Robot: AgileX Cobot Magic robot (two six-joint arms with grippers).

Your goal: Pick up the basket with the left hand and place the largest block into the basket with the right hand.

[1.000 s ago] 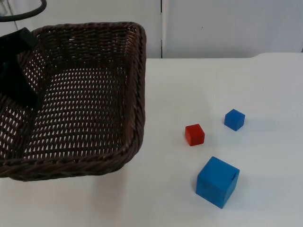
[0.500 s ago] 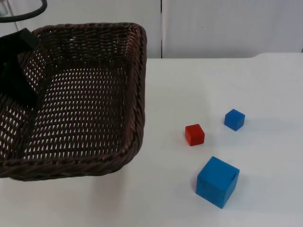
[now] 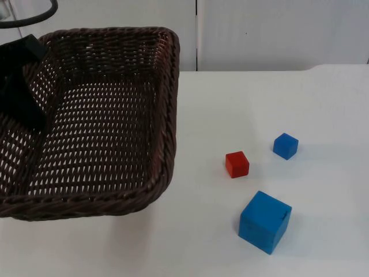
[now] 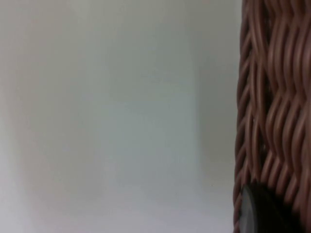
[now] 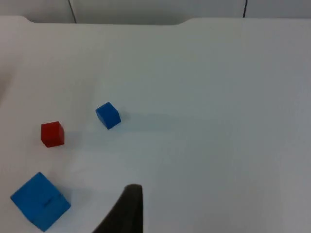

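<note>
The large blue block [image 3: 264,221] sits nearest on the white table [image 3: 323,104], with the small red block [image 3: 237,164] and small blue block [image 3: 285,146] just beyond; judged from this layout, the moving right gripper [image 5: 127,213] should descend squarely over the large block's flat faces, clear of the red one. Farther back, the left gripper [image 3: 20,86] is clamped on the wicker basket [image 3: 164,115], whose left side is cut off. Whether the right gripper's fingers are apart cannot be told.
</note>
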